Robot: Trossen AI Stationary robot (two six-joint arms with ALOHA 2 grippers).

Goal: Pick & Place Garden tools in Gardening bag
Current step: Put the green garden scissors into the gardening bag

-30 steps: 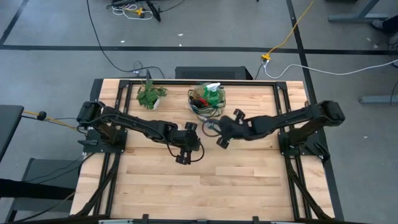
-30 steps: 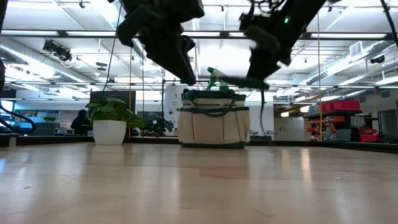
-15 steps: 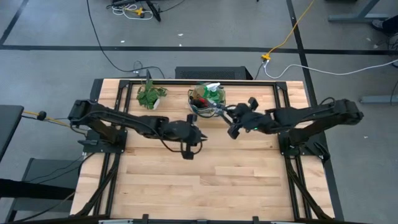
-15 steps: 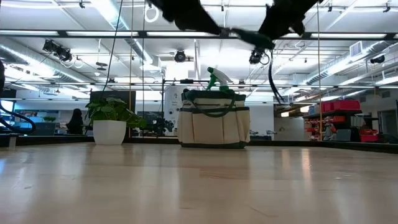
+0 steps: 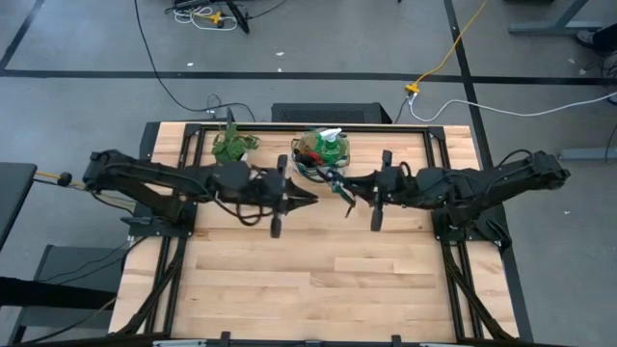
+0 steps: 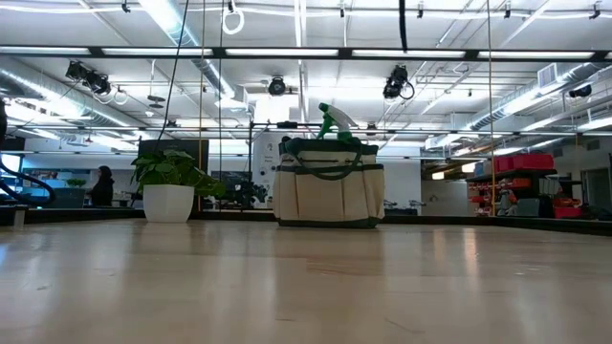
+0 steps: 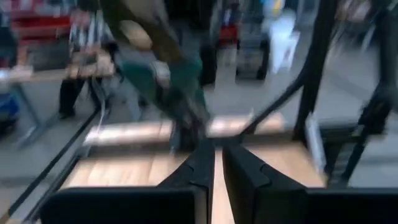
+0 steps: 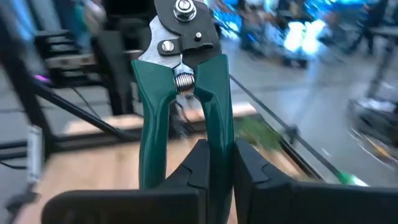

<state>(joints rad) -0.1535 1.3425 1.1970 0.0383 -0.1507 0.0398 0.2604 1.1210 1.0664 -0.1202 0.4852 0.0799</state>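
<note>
With our right gripper (image 8: 214, 163) clamped on the pruning shears (image 8: 180, 93), we should bring them to the left gripper for it to take before letting go, left gripper (image 7: 214, 165) closed empty.

The desk (image 5: 318, 280) is pale wood in planks, smooth with a soft sheen in the low view. The bag (image 6: 329, 196), mid-frame there, looks like matt beige cloth with dark green trim. The shears (image 8: 180, 93), in the middle of the right wrist view, have green handles with a smooth, slightly glossy coating, a bare metal spring and bolt, and a dark metal head. The right fingers (image 8: 199, 165) gripping one handle are matt black. The white pot (image 6: 168, 203) at left is smooth.
</note>
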